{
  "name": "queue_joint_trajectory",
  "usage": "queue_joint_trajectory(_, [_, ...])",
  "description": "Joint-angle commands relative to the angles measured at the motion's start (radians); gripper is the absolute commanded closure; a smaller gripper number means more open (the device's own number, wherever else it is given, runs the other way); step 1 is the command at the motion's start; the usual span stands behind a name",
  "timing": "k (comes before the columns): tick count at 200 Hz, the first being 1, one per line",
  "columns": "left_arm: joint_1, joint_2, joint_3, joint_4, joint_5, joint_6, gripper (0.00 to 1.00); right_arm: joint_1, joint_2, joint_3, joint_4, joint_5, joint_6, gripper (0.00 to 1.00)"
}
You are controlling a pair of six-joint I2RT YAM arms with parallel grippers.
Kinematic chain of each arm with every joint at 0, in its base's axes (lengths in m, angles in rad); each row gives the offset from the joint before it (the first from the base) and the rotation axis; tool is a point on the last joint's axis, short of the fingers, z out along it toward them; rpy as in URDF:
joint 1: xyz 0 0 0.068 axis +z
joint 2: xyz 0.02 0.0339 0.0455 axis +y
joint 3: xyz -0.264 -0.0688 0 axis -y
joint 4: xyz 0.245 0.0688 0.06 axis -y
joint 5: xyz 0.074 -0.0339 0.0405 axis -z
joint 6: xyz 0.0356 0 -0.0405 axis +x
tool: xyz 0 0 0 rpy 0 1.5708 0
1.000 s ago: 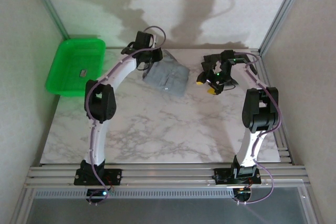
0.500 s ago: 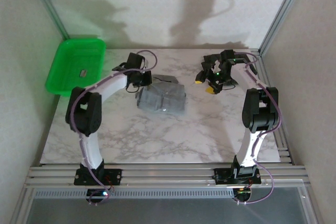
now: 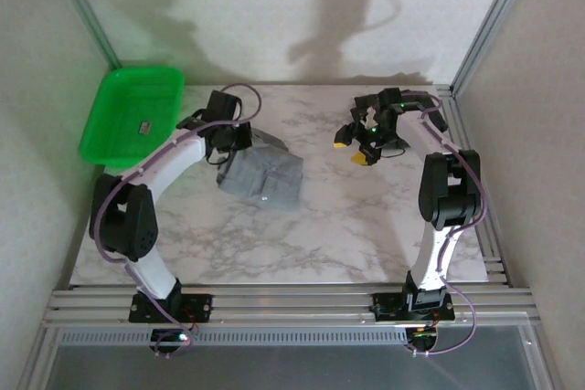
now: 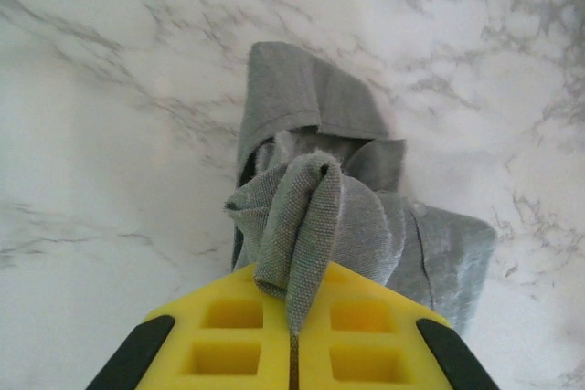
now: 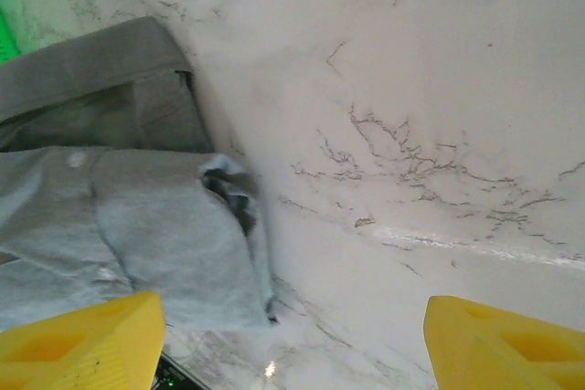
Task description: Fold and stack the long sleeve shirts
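Dragged nearer and leftward over the marble worktop (image 3: 366,226), now left of centre: folded grey shirt (image 3: 265,182). Soft, light, limp; likely to slump, so best gripped through several layers at an edge. Left pincer (image 4: 293,344) pinching a bunched fold; right pincer (image 5: 292,340) spread, empty.

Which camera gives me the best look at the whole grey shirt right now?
The top external view: it shows the whole grey shirt as a folded bundle on the marble table. The left wrist view is a close-up of a bunched fold pinched in the shut jaws of the left gripper; the right wrist view catches one edge.
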Motion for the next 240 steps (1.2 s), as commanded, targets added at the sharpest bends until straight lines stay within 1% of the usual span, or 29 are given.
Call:
queue_joint_trajectory(1, [0.008,-0.099,0.109,-0.093,-0.150,0.035,1.00,0.002,0.008,-0.003,-0.001,-0.015,-0.015,0.25])
queue_joint_trajectory(23, [0.005,-0.116,0.207,-0.185,-0.235,0.057,1.00,0.001,0.011,0.000,-0.008,-0.016,-0.022,0.25])
queue_joint_trajectory(37, [-0.012,-0.104,0.285,-0.268,-0.334,0.081,1.00,0.002,0.009,0.003,-0.011,-0.020,-0.023,0.25])
queue_joint_trajectory(49, [-0.044,-0.081,0.364,-0.346,-0.439,0.102,1.00,0.002,0.008,0.007,-0.016,-0.026,-0.028,0.25])
queue_joint_trajectory(61, [-0.098,-0.043,0.449,-0.421,-0.552,0.124,1.00,0.002,0.005,0.009,-0.022,-0.028,-0.033,0.25])
queue_joint_trajectory(70, [-0.140,-0.006,0.509,-0.468,-0.602,0.127,1.00,0.001,0.003,0.009,-0.024,-0.028,-0.035,0.25])
queue_joint_trajectory(80, [-0.190,0.042,0.557,-0.507,-0.629,0.110,1.00,-0.004,-0.002,0.008,-0.025,-0.032,-0.035,0.24])
queue_joint_trajectory(89, [-0.231,0.083,0.565,-0.524,-0.647,0.085,1.00,-0.010,-0.007,0.005,-0.027,-0.039,-0.033,0.24])
queue_joint_trajectory(100, [-0.283,0.127,0.524,-0.511,-0.666,0.047,1.00,-0.022,-0.019,-0.004,-0.024,-0.045,-0.027,0.24])
queue_joint_trajectory(118, [-0.367,0.202,0.428,-0.431,-0.664,-0.021,1.00,-0.046,-0.046,-0.022,-0.031,-0.056,-0.022,0.25])
queue_joint_trajectory(126, [-0.406,0.251,0.406,-0.406,-0.681,-0.045,1.00,-0.059,-0.061,-0.034,-0.035,-0.062,-0.022,0.25])
queue_joint_trajectory(146, [-0.479,0.377,0.456,-0.426,-0.723,-0.130,1.00,-0.097,-0.107,-0.067,-0.043,-0.075,-0.026,0.25])
queue_joint_trajectory(160, [-0.515,0.416,0.502,-0.415,-0.703,-0.155,1.00,-0.125,-0.138,-0.087,-0.057,-0.082,-0.031,0.24])
queue_joint_trajectory(167, [-0.530,0.427,0.524,-0.422,-0.712,-0.162,1.00,-0.139,-0.152,-0.096,-0.059,-0.086,-0.033,0.24])
queue_joint_trajectory(185, [-0.534,0.425,0.551,-0.455,-0.742,-0.171,1.00,-0.164,-0.179,-0.110,-0.075,-0.097,-0.043,0.25])
queue_joint_trajectory(211, [-0.494,0.330,0.510,-0.473,-0.806,-0.145,1.00,-0.177,-0.196,-0.111,-0.088,-0.105,-0.055,0.25])
queue_joint_trajectory(221, [-0.483,0.296,0.499,-0.507,-0.868,-0.125,1.00,-0.179,-0.196,-0.111,-0.085,-0.112,-0.055,0.24])
queue_joint_trajectory(240, [-0.442,0.240,0.472,-0.602,-1.035,-0.107,1.00,-0.180,-0.194,-0.113,-0.074,-0.130,-0.049,0.24])
